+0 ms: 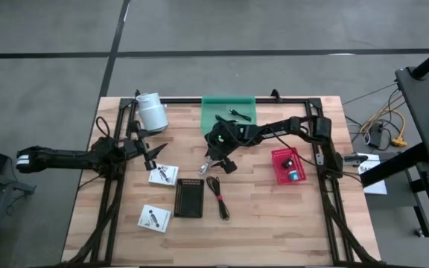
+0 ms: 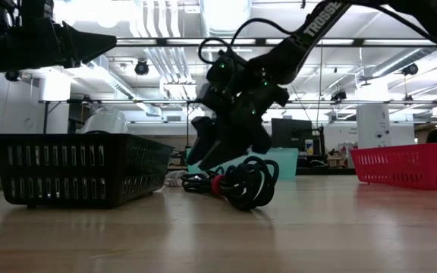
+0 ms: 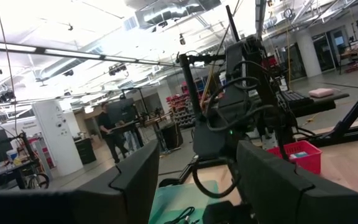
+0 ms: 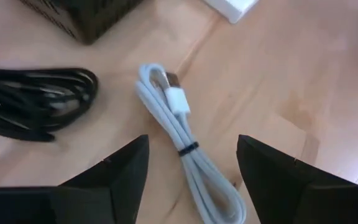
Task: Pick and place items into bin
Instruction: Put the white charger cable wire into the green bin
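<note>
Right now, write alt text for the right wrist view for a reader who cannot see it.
The right gripper, fingers open, hangs above a bundled white cable lying on the wooden table. A coil of black cable lies beside it, with a black bin's corner and a white card's edge farther off.

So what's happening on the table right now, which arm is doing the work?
The right tool is the one working: it hangs open just above the white cable lying on the wood near the table's middle, holding nothing. A coiled black cable lies beside it. The green bin at the far edge already holds some small dark pieces. The left tool waits open at the left, above the white cards.
</note>
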`<state>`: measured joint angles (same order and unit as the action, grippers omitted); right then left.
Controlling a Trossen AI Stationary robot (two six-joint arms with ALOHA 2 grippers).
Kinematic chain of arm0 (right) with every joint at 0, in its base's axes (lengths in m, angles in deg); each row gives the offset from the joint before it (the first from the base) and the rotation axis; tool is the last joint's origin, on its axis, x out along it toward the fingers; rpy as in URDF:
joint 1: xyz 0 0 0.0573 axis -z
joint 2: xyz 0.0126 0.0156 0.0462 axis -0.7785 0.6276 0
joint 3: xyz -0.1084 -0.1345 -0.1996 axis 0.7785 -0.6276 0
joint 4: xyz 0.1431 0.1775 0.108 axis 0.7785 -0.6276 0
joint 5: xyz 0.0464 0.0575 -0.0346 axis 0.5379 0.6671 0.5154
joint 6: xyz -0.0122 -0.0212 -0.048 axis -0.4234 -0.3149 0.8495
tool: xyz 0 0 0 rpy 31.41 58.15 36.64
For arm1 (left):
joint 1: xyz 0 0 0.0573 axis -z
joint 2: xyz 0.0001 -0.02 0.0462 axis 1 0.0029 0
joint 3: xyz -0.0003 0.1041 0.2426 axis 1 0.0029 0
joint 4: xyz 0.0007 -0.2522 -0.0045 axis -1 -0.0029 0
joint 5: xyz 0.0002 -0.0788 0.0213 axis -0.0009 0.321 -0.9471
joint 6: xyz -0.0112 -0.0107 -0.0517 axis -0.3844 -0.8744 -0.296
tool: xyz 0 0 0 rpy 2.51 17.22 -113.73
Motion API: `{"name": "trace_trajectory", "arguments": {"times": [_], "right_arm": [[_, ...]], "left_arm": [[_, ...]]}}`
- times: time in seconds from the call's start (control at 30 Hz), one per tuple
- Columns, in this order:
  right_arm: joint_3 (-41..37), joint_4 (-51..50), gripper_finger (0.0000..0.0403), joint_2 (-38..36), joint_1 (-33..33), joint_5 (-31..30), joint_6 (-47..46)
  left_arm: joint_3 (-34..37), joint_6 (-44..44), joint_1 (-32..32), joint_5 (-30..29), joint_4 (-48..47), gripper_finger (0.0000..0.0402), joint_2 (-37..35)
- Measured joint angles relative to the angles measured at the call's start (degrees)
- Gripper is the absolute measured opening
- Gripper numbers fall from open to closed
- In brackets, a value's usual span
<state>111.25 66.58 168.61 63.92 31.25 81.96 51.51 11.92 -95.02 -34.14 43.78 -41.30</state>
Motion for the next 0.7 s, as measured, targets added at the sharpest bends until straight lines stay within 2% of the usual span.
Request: {"name": "trace_trajectory", "arguments": {"times": [0.17,0.5,0.7], "right_arm": [[0.0,1.7,0.0222,2.2,0.0,-6.1,0.0],[0.2,1.2,0.0217,2.7,0.2,-6.7,0.5],[0.2,-1.4,0.0177,2.4,0.2,-6.7,0.3]], "left_arm": [[0.0,0.0,0.0,0.0,0.0,0.02,0.0],[0.0,0.0,0.0,0.0,0.0,0.02,0.0],[0.0,0.0,0.0,0.0,0.0,0.02,0.0]]}}
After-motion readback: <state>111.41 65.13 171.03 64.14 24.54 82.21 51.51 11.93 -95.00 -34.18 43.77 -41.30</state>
